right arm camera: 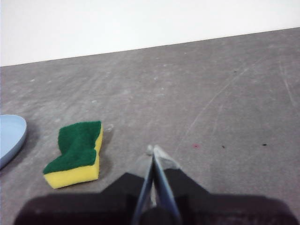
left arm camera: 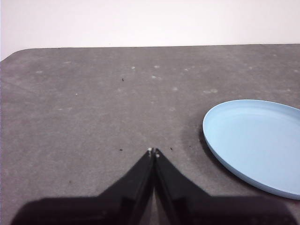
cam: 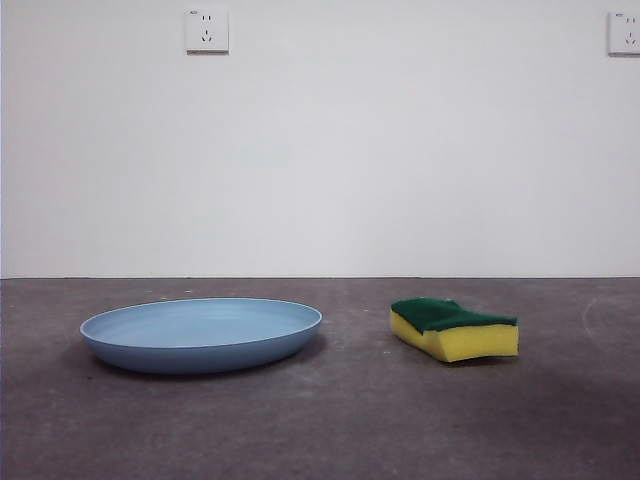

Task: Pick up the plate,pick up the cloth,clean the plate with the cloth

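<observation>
The light-blue plate (cam: 201, 333) lies flat on the grey table at the left of the front view. The cloth (cam: 453, 328), a yellow sponge block with its green layer facing up, rests to the plate's right, apart from it. Neither arm appears in the front view. In the left wrist view my left gripper (left arm camera: 153, 152) is shut and empty above bare table, with the plate (left arm camera: 255, 143) off to one side. My right gripper (right arm camera: 153, 151) is shut with nothing in it, the cloth (right arm camera: 77, 153) lying beside it and the plate's edge (right arm camera: 10, 136) beyond.
A white wall with two sockets (cam: 206, 30) stands behind the table. The table's rounded corner (left arm camera: 18, 52) shows in the left wrist view. Faint scratches mark the surface near the right gripper.
</observation>
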